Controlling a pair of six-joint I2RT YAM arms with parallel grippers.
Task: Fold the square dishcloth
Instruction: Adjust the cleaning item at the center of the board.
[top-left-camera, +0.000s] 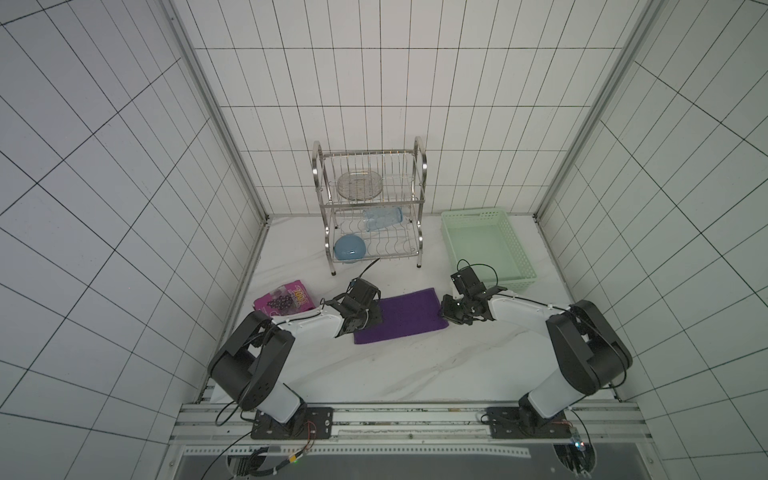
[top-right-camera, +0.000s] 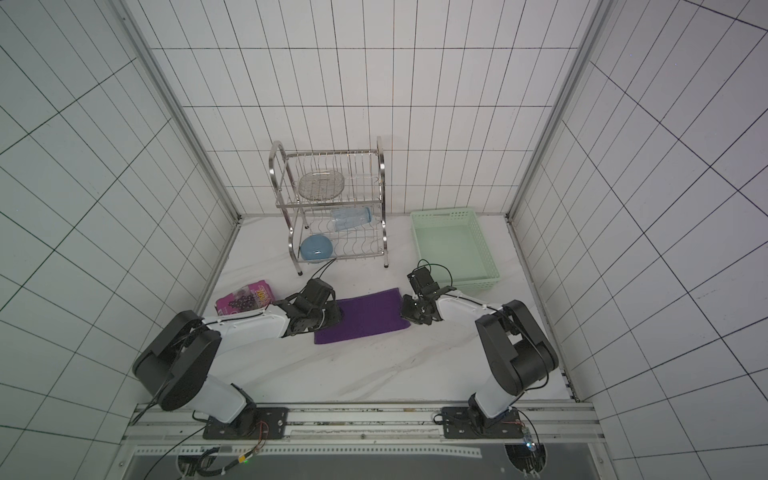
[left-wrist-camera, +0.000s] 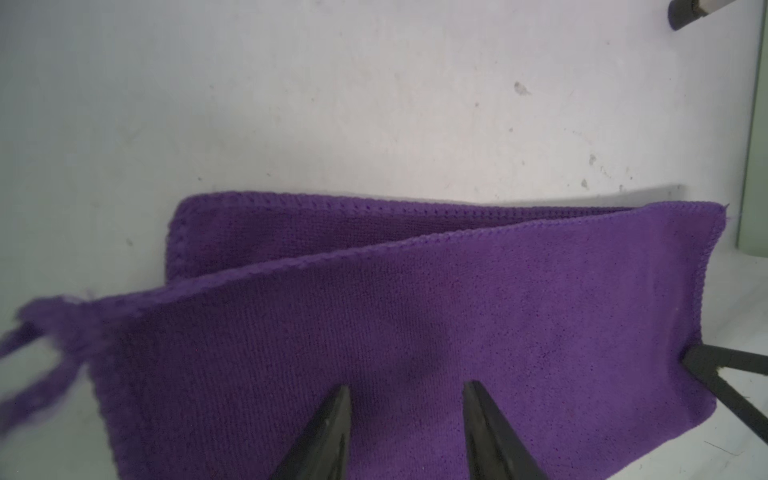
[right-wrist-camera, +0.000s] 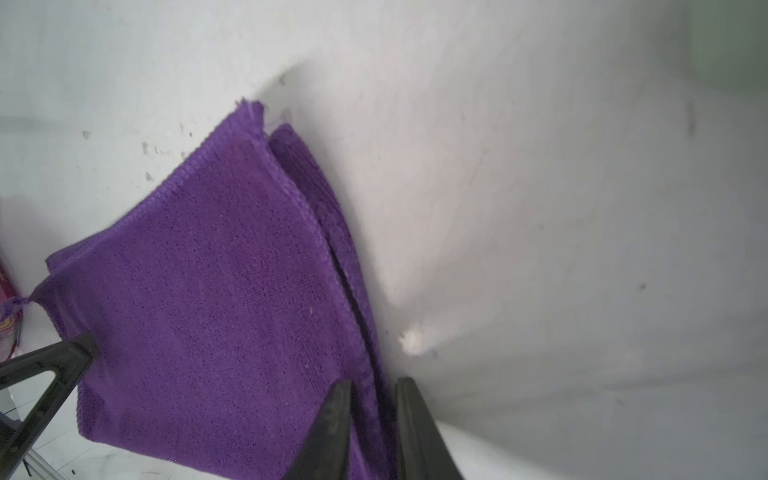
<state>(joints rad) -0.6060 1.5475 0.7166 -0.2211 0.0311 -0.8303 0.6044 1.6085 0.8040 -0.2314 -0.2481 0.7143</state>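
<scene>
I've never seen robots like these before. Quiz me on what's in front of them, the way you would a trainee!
1. True or false: the pale green plastic basket holds nothing.
2. Where in the steel wire dish rack does the round blue bowl sit? A) top shelf B) lower shelf C) hung on a side handle
3. Which gripper has an edge of the deep purple square dishcloth between its jaws?
Key: 1 true; 2 B; 3 the right gripper, while the left gripper stands open over the cloth.
</scene>
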